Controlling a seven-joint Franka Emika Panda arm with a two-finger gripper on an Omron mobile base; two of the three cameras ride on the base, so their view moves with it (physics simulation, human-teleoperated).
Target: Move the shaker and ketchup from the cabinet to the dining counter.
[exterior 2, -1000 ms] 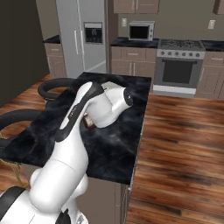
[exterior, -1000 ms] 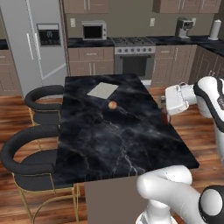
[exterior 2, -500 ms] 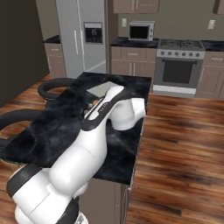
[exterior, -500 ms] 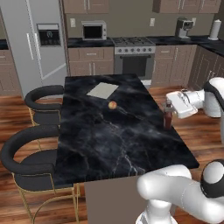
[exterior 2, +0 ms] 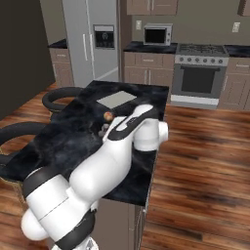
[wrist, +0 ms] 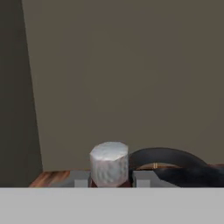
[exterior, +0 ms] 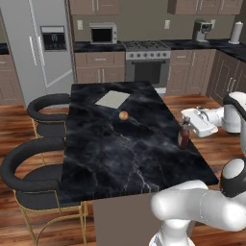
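Note:
The ketchup (exterior: 183, 136), a dark reddish-brown bottle, is held upright in the air at the right edge of the black marble dining counter (exterior: 120, 153). My gripper (exterior: 187, 124) reaches in from the right and is shut on its neck. In the hand view the bottle's cap (wrist: 109, 162) sits between the two grey fingertips (wrist: 80, 179) of the gripper (wrist: 110, 178). In the right base view my own arm hides the bottle. The shaker is out of view. Brown wall cabinets (exterior: 94, 6) run along the top of the back wall.
A grey mat (exterior: 112, 99) and a small orange ball (exterior: 123, 115) lie on the counter's far half. Two black stools (exterior: 30, 166) stand along its left side. Fridge (exterior: 41, 45), microwave (exterior: 104, 34) and oven (exterior: 146, 67) line the back wall.
The hand has come down and in toward the counter's right edge with the ketchup in it. The bottle is now held lower, still above the counter's surface.

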